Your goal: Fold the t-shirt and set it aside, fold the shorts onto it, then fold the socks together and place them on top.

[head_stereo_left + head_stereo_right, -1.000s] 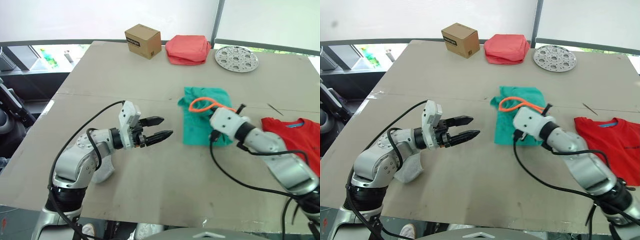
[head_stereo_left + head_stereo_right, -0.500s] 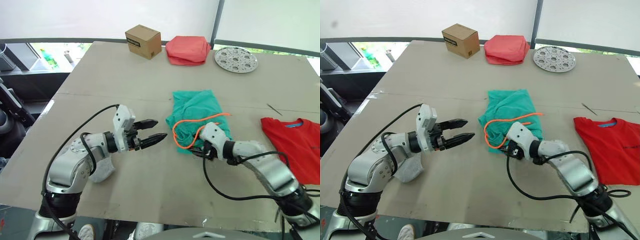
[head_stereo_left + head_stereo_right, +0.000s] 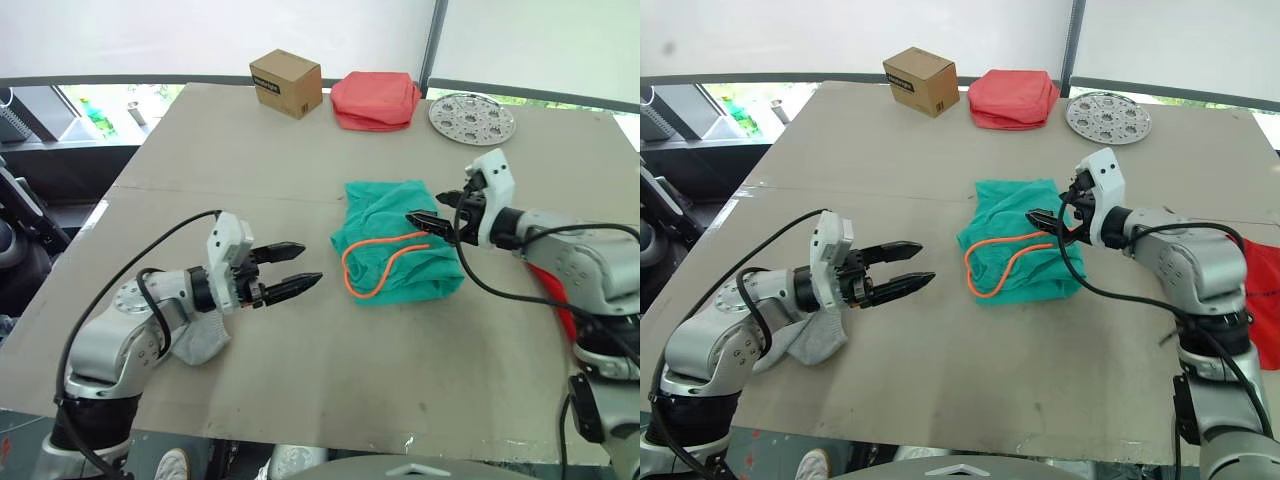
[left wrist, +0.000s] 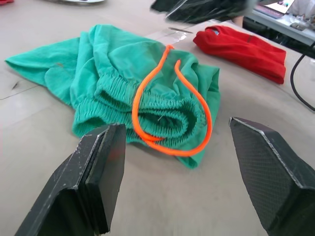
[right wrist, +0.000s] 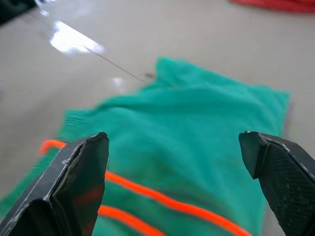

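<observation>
Where windows back it, tan table (image 3: 300,380), shorts (image 3: 395,245) mid-surface

The shorts (image 3: 398,248), teal-green with a gathered elastic waist, were seen lying crumpled in a loose heap near the middle of the worktop (image 3: 330,370), their neon orange drawstring cord (image 3: 378,262) looped over the top of the fabric. The t-shirt (image 4: 241,47), bright red, was found lying flat at the robot's right of the shorts, well apart from them. A light grey sock (image 3: 200,338) was seen bunched at the robot's left, partly hidden beneath the left arm.
</observation>
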